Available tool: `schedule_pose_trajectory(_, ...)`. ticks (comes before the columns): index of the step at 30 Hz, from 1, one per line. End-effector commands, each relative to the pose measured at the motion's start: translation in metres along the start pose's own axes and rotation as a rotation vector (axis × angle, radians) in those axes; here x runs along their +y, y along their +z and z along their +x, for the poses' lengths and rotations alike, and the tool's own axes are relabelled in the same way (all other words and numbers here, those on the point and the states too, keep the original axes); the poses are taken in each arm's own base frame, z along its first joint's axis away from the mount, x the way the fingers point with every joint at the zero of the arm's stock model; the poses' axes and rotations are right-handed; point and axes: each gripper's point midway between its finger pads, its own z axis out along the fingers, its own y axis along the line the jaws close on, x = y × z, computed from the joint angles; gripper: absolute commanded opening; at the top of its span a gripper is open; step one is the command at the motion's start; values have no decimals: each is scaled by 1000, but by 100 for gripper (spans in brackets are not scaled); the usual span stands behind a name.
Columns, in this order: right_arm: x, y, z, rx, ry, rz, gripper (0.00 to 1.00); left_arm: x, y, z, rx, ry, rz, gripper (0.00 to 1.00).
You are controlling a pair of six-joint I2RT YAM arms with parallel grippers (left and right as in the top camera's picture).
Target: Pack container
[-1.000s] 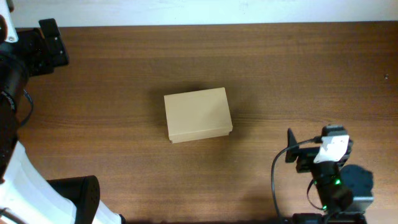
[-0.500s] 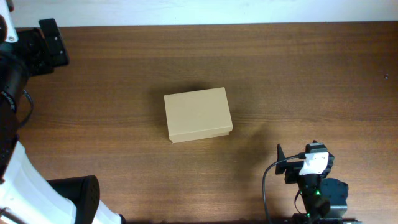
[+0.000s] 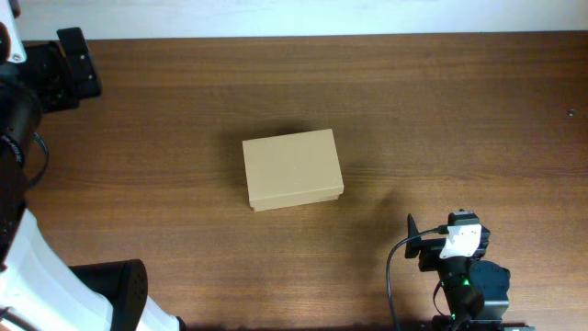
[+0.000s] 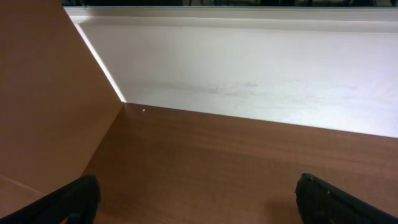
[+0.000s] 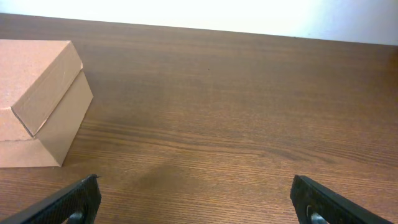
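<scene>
We fear a low approach from 4 o'clock would slide the container [image 3: 293, 169] instead of opening it. It lies shut at the centre of the bench [image 3: 459, 110], its long axis about 9 to 3 o'clock and its opening side seemingly toward 6 o'clock. The left end effector [image 4: 205, 199] and the right end effector [image 5: 199, 202] are both released and empty.

Even bright light, soft shadow beside container [image 3: 292, 168], blown-out highlights

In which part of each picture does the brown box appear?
Overhead: the box lies near the centre.
Left wrist: not in it.
Right wrist: the box is at the left edge, partly cut off.
Shared landmark: the table, whose far edge meets the white wall in all three views.
</scene>
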Motion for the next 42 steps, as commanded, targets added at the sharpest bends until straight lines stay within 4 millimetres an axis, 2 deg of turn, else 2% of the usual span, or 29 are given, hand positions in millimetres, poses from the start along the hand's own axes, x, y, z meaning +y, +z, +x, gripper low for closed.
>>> schedule_pose_trajectory(1, 0, 0, 1, -6, 10, -2, 99, 2, 0, 0, -1, 3, -10, 100)
schedule_pose_trajectory(19, 0, 0, 1, -7, 9, -2, 99, 2, 0, 0, -1, 3, -9, 100)
schedule_pose_trajectory(22, 0, 0, 1, -7, 9, -2, 99, 5, -12, 0, -14, 1, -17, 100)
schedule_pose_trajectory(25, 0, 0, 1, -6, 10, -2, 99, 9, -30, 9, 2, 5, -17, 100)
schedule_pose_trajectory(30, 0, 0, 1, -7, 9, -2, 99, 10, -46, 34, 27, 8, -4, 100)
schedule_pose_trajectory(33, 0, 0, 1, -6, 10, -2, 99, 4, -45, 52, 1, 4, 26, 100)
schedule_pose_trajectory(36, 0, 0, 1, -6, 10, -2, 99, -1, -42, 78, -25, -1, 52, 100)
schedule_pose_trajectory(39, 0, 0, 1, -7, 9, -2, 99, -3, -36, 119, -17, 1, 60, 100)
schedule_pose_trajectory(42, 0, 0, 1, -7, 9, -2, 99, -6, -26, 170, 26, 7, 64, 100)
